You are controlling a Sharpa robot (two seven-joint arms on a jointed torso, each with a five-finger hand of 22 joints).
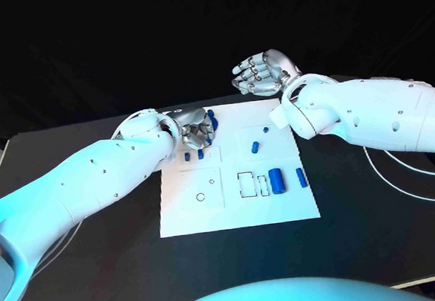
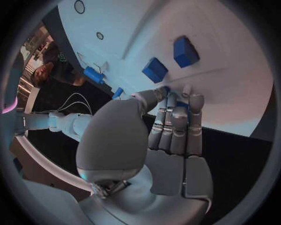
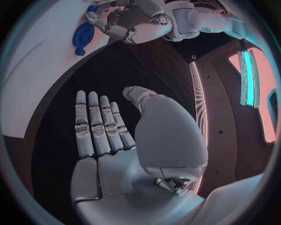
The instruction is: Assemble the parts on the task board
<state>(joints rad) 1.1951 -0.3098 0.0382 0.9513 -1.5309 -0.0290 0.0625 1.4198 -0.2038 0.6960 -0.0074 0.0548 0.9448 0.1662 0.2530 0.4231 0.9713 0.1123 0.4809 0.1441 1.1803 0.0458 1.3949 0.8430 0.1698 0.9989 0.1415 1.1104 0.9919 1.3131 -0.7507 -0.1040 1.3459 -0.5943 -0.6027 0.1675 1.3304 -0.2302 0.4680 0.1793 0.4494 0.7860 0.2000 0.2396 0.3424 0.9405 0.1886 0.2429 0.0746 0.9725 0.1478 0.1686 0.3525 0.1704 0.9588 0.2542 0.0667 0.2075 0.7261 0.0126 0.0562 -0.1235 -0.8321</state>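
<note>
Task board (image 1: 198, 220): white flat plate, centre of a black table (image 1: 105, 276), with shallow outlined recesses.

Parts (image 1: 276, 178): small blue pieces lying on the board, most toward its far half, one cylinder near the right edge. Judged light, rigid, smooth — likely to roll or skid; best pinched across the short sides.

Left hand (image 1: 197, 129): over the board's far-left corner, fingers curled and close together, tips at a blue piece (image 2: 175, 104); whether it grips cannot be told.

Right hand (image 1: 259, 72): beyond the board's far edge, fingers extended — holding nothing.

Surroundings: dark backdrop.

Black table (image 1: 105, 276); white cables (image 1: 412, 178) lying near right edge.
</note>
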